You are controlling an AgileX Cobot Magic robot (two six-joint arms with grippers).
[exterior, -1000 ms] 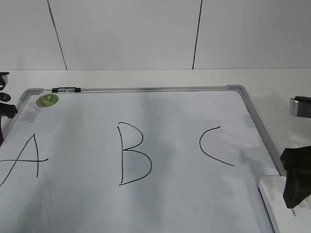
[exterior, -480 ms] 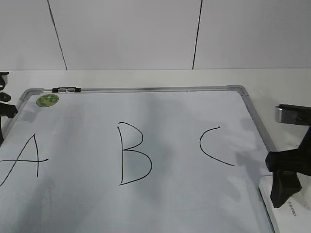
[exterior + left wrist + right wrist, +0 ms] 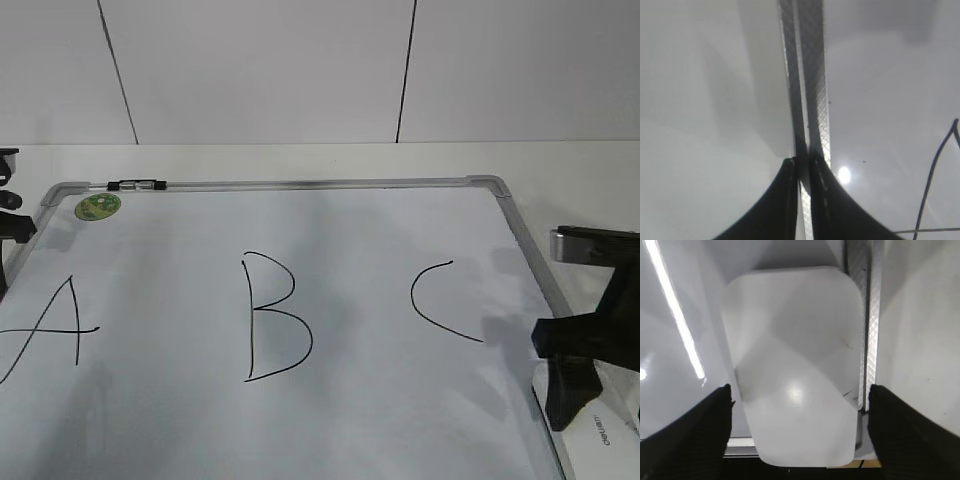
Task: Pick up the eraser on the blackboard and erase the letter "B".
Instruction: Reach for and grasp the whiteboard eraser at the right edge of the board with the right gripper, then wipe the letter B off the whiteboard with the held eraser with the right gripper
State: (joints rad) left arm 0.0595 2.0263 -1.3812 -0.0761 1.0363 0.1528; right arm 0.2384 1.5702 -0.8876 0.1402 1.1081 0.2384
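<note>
Eraser [image 3: 795,365] lies at the board's [image 3: 300,420] near right corner, hard against the right frame rail, directly under the right pincer [image 3: 799,412]. In the right wrist view its long axis runs up-down along the rail, and the two black fingers [image 3: 687,435] stand apart on either side of its short width, straddling it, neither clearly touching yet. So the pincer is apart, already lined up across the narrow dimension; judged next move is a short drop and a squeeze. In the exterior view only a strip of the eraser [image 3: 600,432] shows below the right pincer [image 3: 572,385], at the bottom right edge. Right arm is plainly the nearer one; it comes in from the right side, low over the corner. The "B" [image 3: 272,317] sits mid-board, well left of the eraser, with the "C" [image 3: 440,302] between them, so the carry goes leftward past the "C". Risk: the rail-side finger may catch on the frame. Left pincer [image 3: 802,165] hangs over the board's left rail, fingers together, holding nothing, well apart from the eraser.
</note>
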